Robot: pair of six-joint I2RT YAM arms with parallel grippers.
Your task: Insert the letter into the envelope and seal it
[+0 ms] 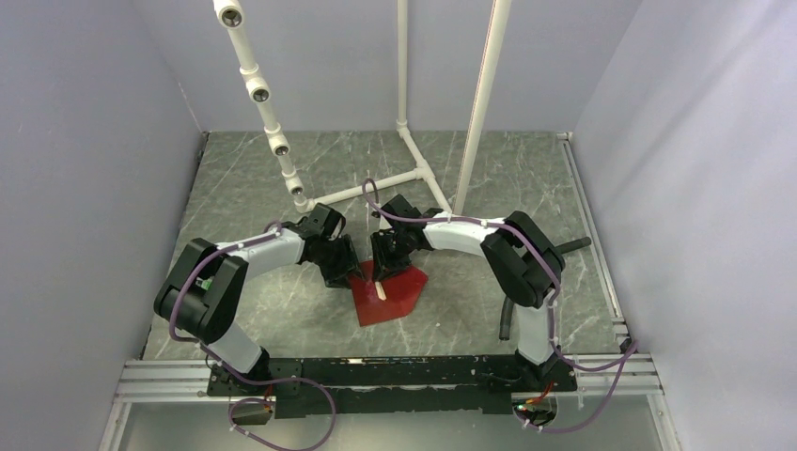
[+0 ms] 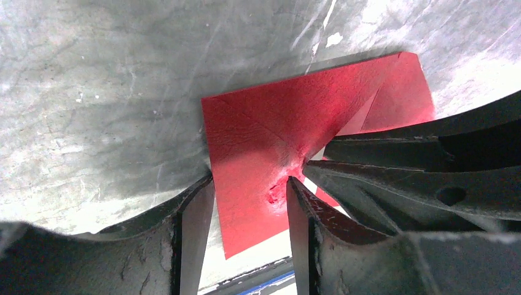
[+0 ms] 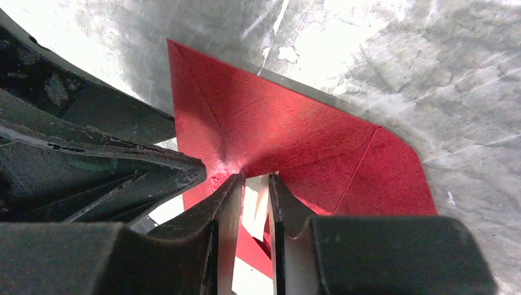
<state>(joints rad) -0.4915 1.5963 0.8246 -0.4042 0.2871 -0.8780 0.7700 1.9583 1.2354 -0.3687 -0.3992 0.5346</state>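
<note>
The dark red envelope [image 1: 401, 299] lies flat on the grey marbled table between both arms, with its flap open. A narrow pale end of the letter [image 1: 381, 290] shows on it. My left gripper [image 1: 340, 272] is open over the envelope's left part [image 2: 264, 135]; one fingertip [image 2: 296, 190] presses a dent into the red paper. My right gripper [image 1: 387, 263] comes down from behind. In the right wrist view its jaws stand close together [image 3: 253, 179] around the letter's pale edge [image 3: 257, 203], which fills the gap above the envelope [image 3: 295, 135]. The rest of the letter is hidden.
A white pipe frame [image 1: 414, 174] with a slanted pole [image 1: 484, 103] stands at the back of the table. A black rail [image 1: 395, 374] runs along the near edge. Plain walls close in left and right. A black tube [image 1: 507, 319] lies on the table beside the right arm.
</note>
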